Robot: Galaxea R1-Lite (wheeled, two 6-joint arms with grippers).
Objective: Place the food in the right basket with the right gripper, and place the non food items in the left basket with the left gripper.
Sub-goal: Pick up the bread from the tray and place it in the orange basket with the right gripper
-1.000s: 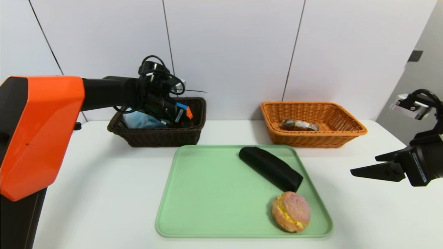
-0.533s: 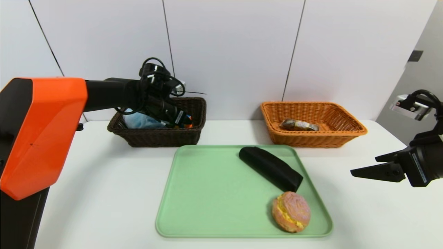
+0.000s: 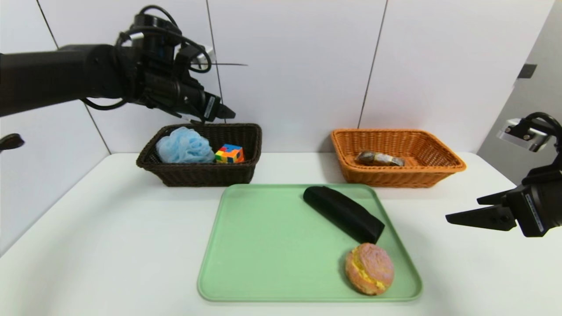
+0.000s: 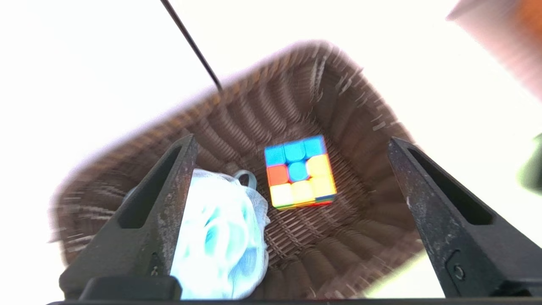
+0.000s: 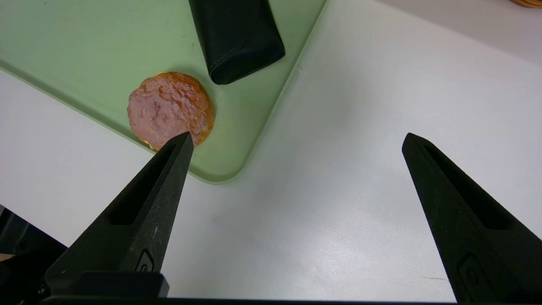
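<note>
My left gripper point(image 3: 225, 116) point(image 4: 292, 139) hangs open and empty above the dark brown left basket point(image 3: 206, 175) point(image 4: 338, 106). In that basket lie the light-blue bath pouf point(image 3: 184, 147) point(image 4: 216, 237) and, beside it, the multicoloured puzzle cube point(image 3: 229, 153) point(image 4: 300, 171). The black pouch point(image 3: 343, 213) point(image 5: 235, 34) and the pinkish bun point(image 3: 369, 268) point(image 5: 169, 108) rest on the green tray point(image 3: 263, 245) point(image 5: 84, 51). A pack of chocolate balls point(image 3: 378, 158) lies in the orange-tan right basket point(image 3: 395, 175). My right gripper point(image 3: 463, 210) point(image 5: 297, 135) hovers open over the table, right of the tray.
Both baskets stand along the white wall at the table's back. The tray sits mid-table in front of them. Bare white tabletop lies left of the tray and between tray and right gripper.
The left gripper opened, left the cube in the dark basket, and rose well above the basket. The right arm has stayed where it was.
</note>
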